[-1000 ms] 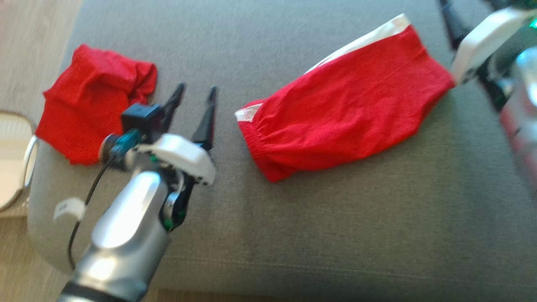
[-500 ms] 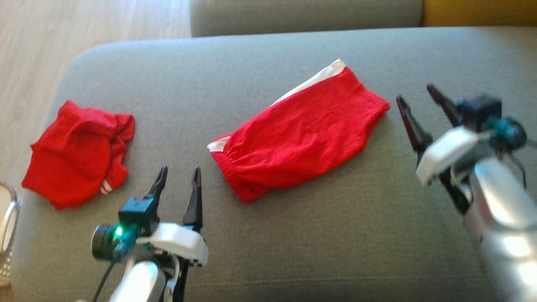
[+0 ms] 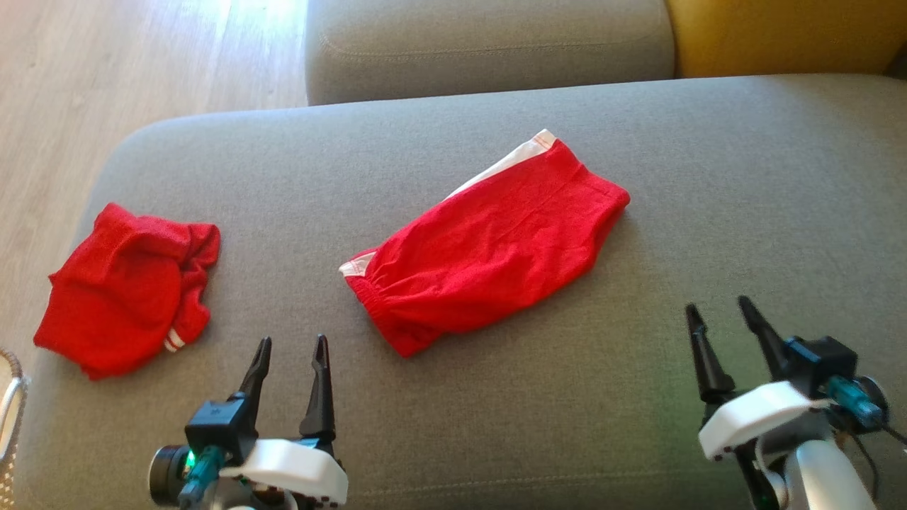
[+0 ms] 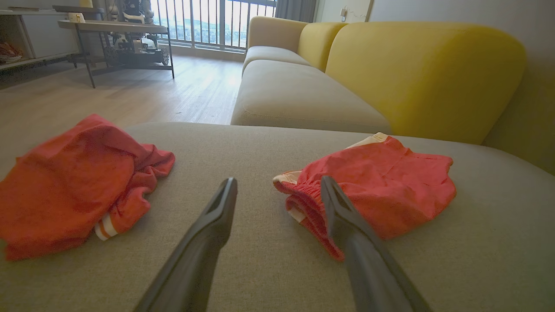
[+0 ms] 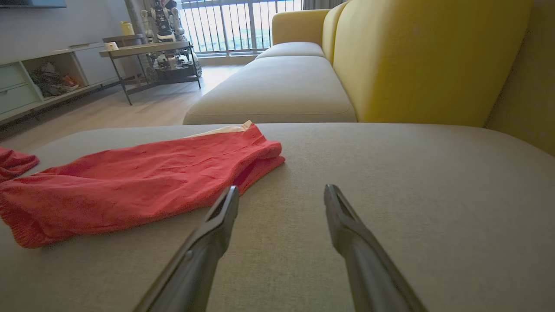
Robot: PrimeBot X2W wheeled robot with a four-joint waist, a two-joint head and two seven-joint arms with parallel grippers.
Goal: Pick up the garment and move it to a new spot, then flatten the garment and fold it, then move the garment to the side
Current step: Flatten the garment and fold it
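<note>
Overall, the head view looks down on a large grey cushion (image 3: 496, 439), the work surface. Clock bearings below are taken from its centre in that view.

1. Surroundings: a wooden floor (image 3: 106, 71) lies at 10 to 11 o'clock. A second grey cushion (image 3: 489, 49) butts against the far edge at 12 o'clock. A yellow backrest (image 3: 779, 35) stands at 1 o'clock.

2. Task item: the folded red garment (image 3: 489, 258) lies flat near the centre. Its long axis runs from 8 o'clock to 2 o'clock. The gathered waistband is at the 8 o'clock end, and a white stripe shows along the far edge. Nothing is touching it.

3. Other item: a crumpled red garment (image 3: 117, 290) sits bunched at 9 o'clock, close to the cushion's left edge and well apart from the folded piece. A small white band shows at its near corner.

4. End effectors: the left gripper (image 3: 293, 340) is at 7 o'clock, between the two garments, with its fingers spread and nothing between them. The right gripper (image 3: 717, 304) is at 4 o'clock, also spread and empty. It is clear of the folded garment's hem end, over bare fabric.
</note>
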